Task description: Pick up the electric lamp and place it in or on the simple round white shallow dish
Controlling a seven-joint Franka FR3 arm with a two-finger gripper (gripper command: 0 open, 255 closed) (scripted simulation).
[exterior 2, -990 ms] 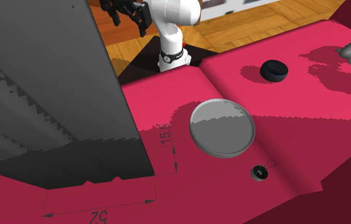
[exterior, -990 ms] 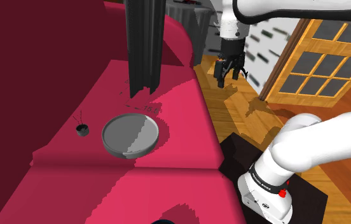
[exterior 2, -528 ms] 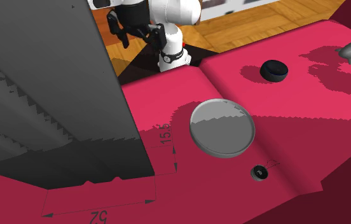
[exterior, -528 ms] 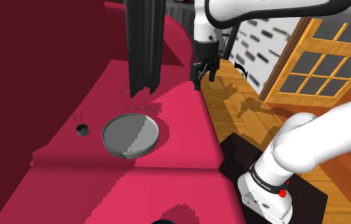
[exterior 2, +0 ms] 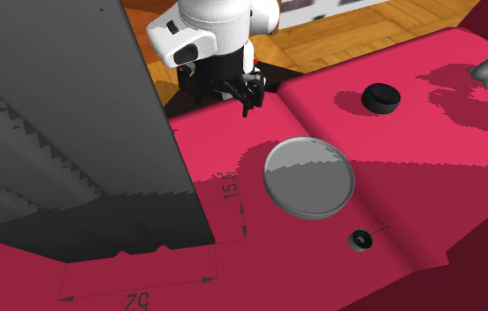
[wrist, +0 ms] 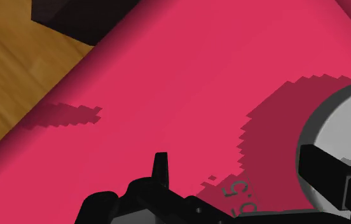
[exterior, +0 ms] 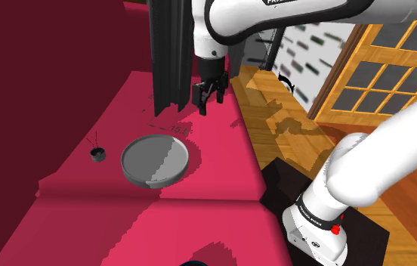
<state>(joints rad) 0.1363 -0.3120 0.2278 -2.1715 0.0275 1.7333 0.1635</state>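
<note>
Grey dish point(exterior: 154, 160), crimson surface point(exterior: 222, 177), black tool point(exterior: 209, 104), white arm point(exterior: 275, 17).

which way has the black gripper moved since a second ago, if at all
Yes. In the shoulder view the black gripper has moved left and down, from above the wooden floor to above the pink surface, nearer the tall dark slab.

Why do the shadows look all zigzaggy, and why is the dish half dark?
Shoulder view: a stair-stepped shadow edge crosses the round dish, one side darker grey, the other lighter. Second exterior view: the same jagged edge cuts the dish and the red surface. Wrist view: a saw-toothed dark patch lies on the red surface beside the dish.
</note>
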